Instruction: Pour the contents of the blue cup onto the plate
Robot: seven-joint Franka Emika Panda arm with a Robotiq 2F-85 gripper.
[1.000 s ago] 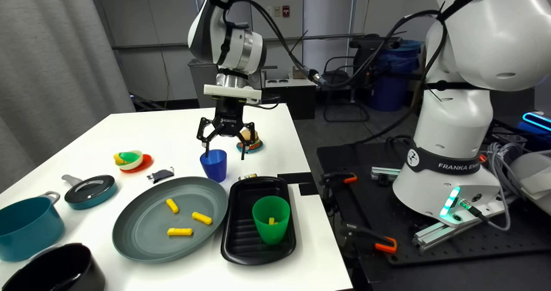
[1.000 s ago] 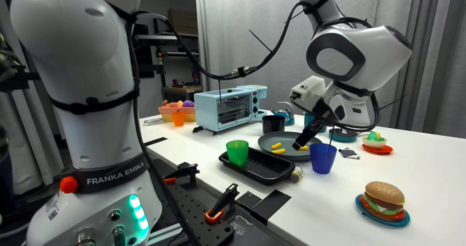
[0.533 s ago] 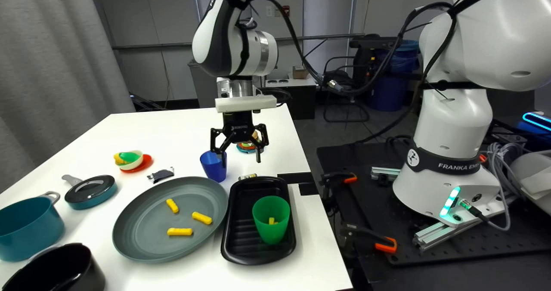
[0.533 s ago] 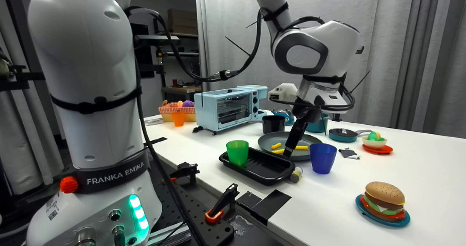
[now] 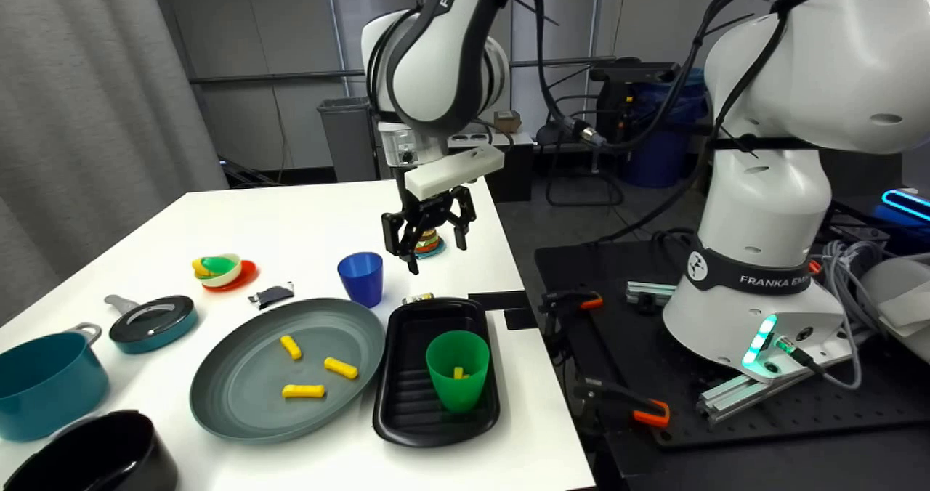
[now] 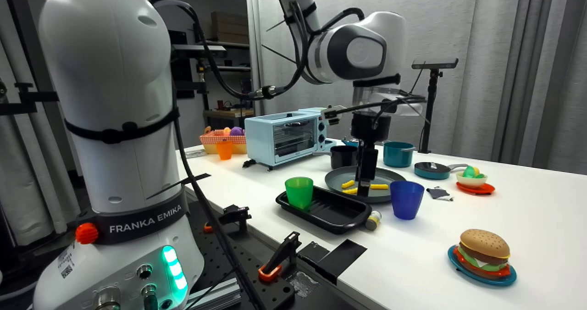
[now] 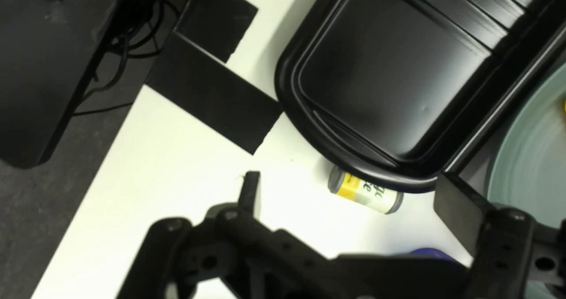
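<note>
Plate: flat on the worktop, with 3 yellow sticks lying apart from each other on it.
Blue cup: upright on the worktop just beside the plate; from where I stand I can't tell whether the 2 touch. No yellow shows at its mouth, but its bottom is hidden from me.
Tool: released, jaws spread wide and holding nothing; it hangs above the worktop, off the plate's edge, with the blue cup outside the jaws.
Black tray: just beside the plate, a green cup upright in it with something yellow inside.
Pour onto the plate: done, or all but, by my reading; the 3 sticks are on the plate and the blue cup stands free beside it, so only the retreat seems left.
Next for the tool: I'd want it to rise and draw clear of the plate without clipping the blue cup's rim.
If the blue cup hides more: the jaws would have to straddle it beside the plate, close, lift, then tip it low over the plate.
</note>
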